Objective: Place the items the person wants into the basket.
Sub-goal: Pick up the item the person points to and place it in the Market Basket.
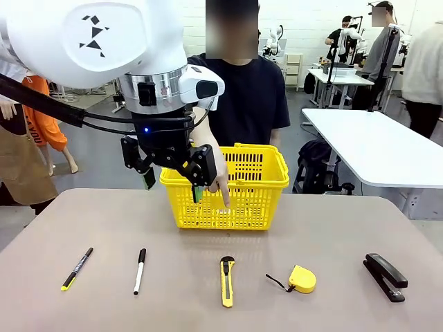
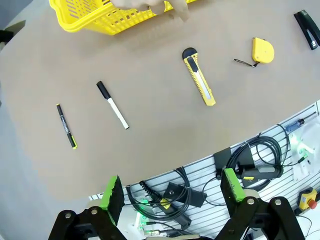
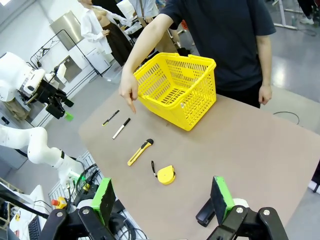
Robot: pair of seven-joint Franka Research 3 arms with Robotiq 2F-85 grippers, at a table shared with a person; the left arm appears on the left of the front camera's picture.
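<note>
One each, seemingly: basket, knife, marker, pen, tape measure, stapler.

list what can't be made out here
- Front view: the left gripper covers part of the person's hand and the basket corner.
- Left wrist view: the top edge cuts off the basket; the hand is blurred.
- Right wrist view: a finger of the right gripper hides part of the stapler.
</note>
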